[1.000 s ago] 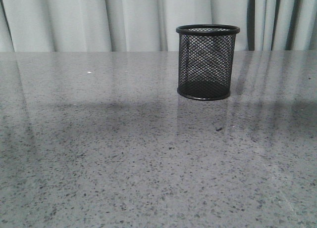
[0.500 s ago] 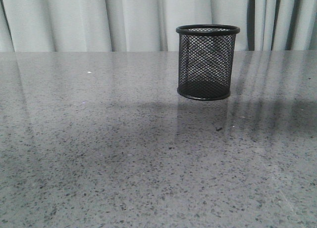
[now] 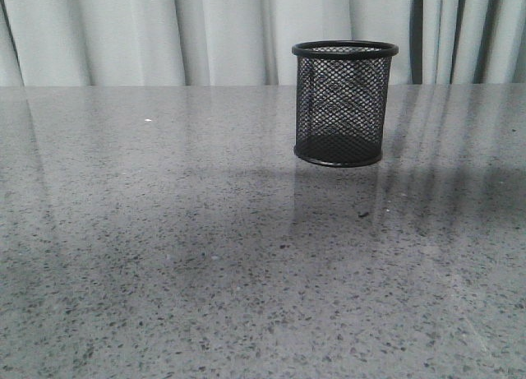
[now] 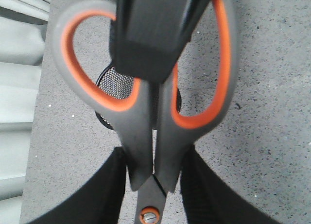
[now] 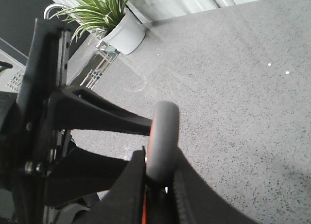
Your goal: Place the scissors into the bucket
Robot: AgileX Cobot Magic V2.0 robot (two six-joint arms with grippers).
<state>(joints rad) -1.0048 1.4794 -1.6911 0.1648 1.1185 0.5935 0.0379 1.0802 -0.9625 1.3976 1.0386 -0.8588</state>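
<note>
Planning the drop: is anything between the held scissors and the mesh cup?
Nothing visible: the grey, orange-lined scissors are held up, not yet over the black wire-mesh cup, whose mouth looks unobstructed.

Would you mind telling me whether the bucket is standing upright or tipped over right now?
Upright. In the front view the bucket stands on its base ring on the table, rim level and opening upward.

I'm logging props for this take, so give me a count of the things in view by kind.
Scissors: 1
Wire-mesh bucket: 1
Potted plant: 1
Total: 3
</note>
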